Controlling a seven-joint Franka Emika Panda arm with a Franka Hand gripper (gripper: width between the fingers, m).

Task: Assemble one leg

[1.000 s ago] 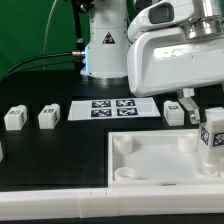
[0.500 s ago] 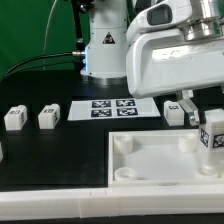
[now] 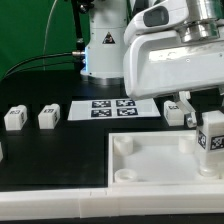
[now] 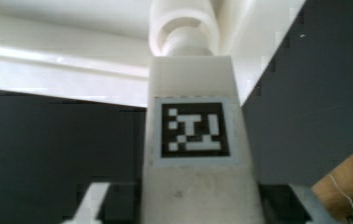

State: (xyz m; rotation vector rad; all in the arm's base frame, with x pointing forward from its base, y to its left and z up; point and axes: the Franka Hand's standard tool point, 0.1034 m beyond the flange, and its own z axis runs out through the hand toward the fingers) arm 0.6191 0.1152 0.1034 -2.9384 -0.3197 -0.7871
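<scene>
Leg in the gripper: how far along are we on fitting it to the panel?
Done: the leg is clamped upright in the gripper. In hand: it hangs at the panel's corner on the exterior view's right; whether it is seated is not visible. Left: likely seating and release. Three other legs lie loose.

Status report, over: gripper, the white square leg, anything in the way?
Gripper shut on the small white plastic tagged leg. Leg upright over the large white square panel's corner. A loose white leg stands nearby, apart.

The end effector (image 4: 194, 203) grips the leg (image 4: 198, 95), tag facing camera, far end at a round socket (image 4: 185, 32)
</scene>
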